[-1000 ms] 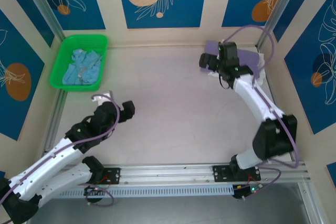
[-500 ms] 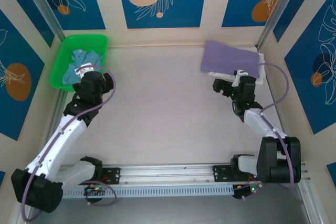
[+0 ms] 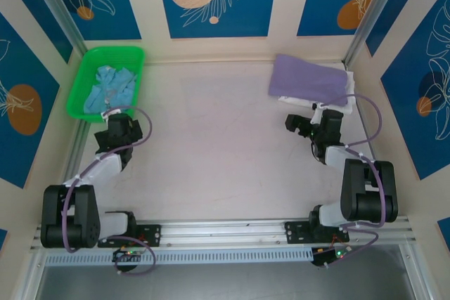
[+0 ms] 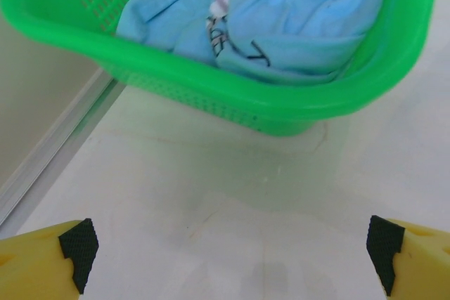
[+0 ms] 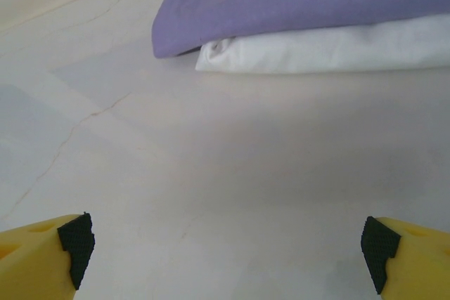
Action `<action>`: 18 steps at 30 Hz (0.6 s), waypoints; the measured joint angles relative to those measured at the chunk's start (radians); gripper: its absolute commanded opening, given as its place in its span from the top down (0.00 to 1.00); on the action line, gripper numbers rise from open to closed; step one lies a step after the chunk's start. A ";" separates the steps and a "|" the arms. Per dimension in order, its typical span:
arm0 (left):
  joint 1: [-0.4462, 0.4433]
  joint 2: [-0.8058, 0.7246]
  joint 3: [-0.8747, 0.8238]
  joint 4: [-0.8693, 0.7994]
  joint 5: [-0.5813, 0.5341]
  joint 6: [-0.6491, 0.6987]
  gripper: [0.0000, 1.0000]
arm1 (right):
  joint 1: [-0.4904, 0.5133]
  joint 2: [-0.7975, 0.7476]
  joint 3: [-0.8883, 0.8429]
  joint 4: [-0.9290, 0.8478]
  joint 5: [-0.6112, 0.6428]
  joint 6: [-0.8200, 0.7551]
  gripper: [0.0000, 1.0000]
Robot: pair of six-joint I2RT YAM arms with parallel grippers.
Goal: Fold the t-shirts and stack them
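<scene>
I see my left arm and right arm built alike from above: white shells over the slim links, bulky matte black housings at the big joints, and black wrists. A lavender-grey cable hangs in a loose loop off each arm. The black bases each carry a small board, and I can make out a green light on the right one. On the wrist cameras, the left gripper and right gripper have glossy yellow fingers tipped with angular black pads.
</scene>
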 measured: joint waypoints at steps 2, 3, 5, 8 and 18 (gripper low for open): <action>0.000 0.023 -0.021 0.070 0.014 0.014 0.00 | 0.017 -0.001 -0.026 0.048 -0.006 -0.030 0.01; 0.000 0.034 -0.035 0.103 0.025 0.021 0.00 | 0.026 -0.002 -0.040 0.073 -0.006 -0.045 0.01; 0.000 0.053 -0.063 0.160 0.045 0.038 0.00 | 0.037 -0.005 -0.069 0.127 -0.011 -0.068 0.01; 0.000 0.065 -0.109 0.242 0.070 0.061 0.00 | 0.035 0.007 -0.097 0.201 -0.016 -0.085 0.01; 0.000 0.133 -0.176 0.492 0.161 0.090 0.00 | 0.037 0.033 -0.106 0.311 0.009 -0.096 0.01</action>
